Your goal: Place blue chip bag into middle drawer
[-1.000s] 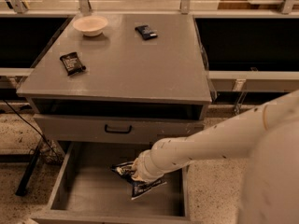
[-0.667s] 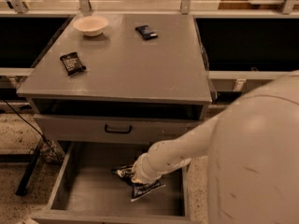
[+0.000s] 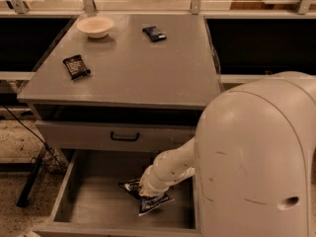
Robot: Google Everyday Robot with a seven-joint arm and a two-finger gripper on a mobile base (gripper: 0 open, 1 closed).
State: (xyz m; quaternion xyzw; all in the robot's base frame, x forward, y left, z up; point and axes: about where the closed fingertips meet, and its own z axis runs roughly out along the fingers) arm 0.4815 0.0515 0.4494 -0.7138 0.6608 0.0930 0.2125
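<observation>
Gripper (image 3: 147, 188) reaches low into middle drawer (image 3: 96, 206) to rest blue chip bag (image 3: 157, 202) on its floor; whether it grips is unclear.

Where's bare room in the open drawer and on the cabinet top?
Middle drawer: floor bare from the left wall to the blue chip bag; the right is crowded by the gripper, down on the bag. Cabinet top: bare centre and front right; bowl and back packet sit rearward, front packet left.
</observation>
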